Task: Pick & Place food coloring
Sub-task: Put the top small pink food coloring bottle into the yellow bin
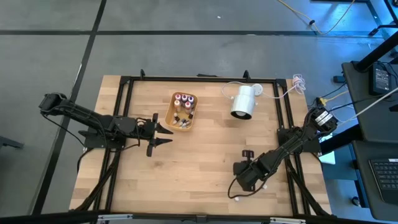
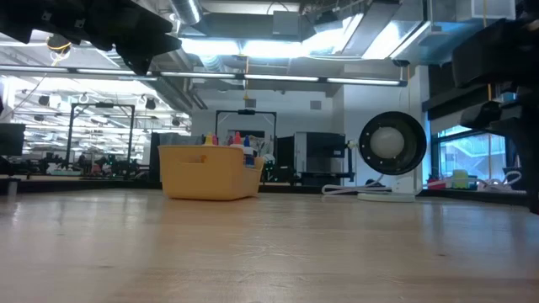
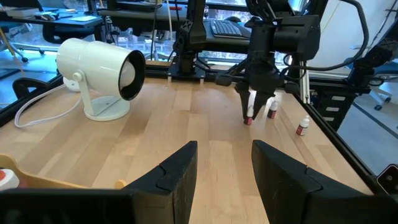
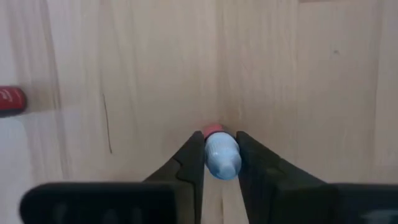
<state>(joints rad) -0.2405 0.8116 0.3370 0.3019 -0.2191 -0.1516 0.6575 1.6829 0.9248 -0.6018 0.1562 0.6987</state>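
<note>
Right hand (image 4: pixel 220 149) down, clamping bottle (image 4: pixel 221 155)

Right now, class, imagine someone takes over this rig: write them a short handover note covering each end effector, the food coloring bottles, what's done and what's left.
Right end effector: shut on a food coloring bottle with a white cap, low over the table's near right part.
Left end effector: open, empty, waiting beside the orange tray.
Done: several bottles stand in the tray.
Left: carry the gripped bottle to the tray, then fetch the loose bottles standing toward the table's near edge.
</note>
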